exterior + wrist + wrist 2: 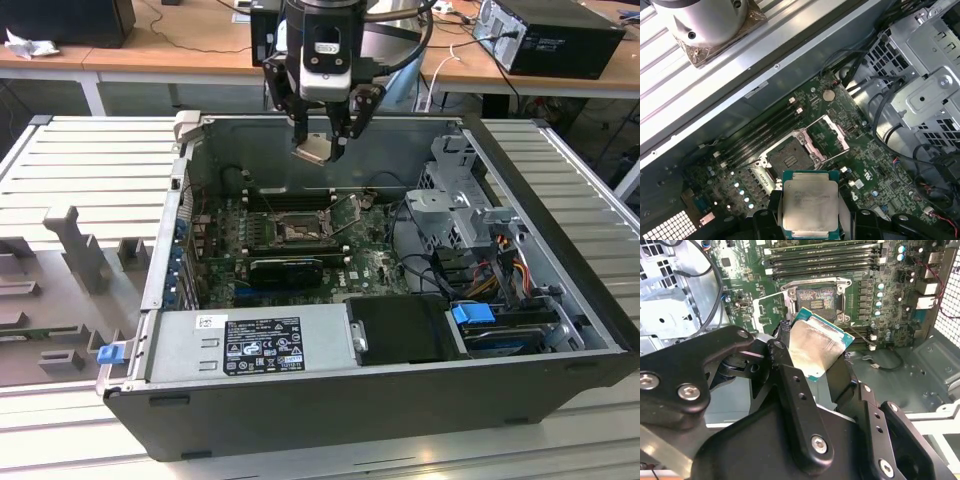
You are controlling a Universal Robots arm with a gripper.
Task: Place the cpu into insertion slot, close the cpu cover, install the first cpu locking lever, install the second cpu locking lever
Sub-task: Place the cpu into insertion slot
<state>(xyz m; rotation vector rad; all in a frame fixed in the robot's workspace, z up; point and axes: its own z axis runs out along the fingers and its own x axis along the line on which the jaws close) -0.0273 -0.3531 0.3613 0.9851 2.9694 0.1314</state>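
Hanging between your gripper's (322, 140) fingers (784, 357), the cpu (312, 150) is clamped by two opposite edges. It sits tilted, with its silver face turned toward the first wrist view. You have the jaws parted only by the chip's width; they grip the chip and touch nothing else. Below the gripper and well apart from the chip, the insertion slot (298, 232) lies bare on the motherboard (865, 165), its dark centre exposed. The cpu cover (827, 135) stands swung open, just beside the slot. In the second wrist view the slot shows just past the chip's far corner. Your gripper hangs above the open case (330, 410), near its back wall.
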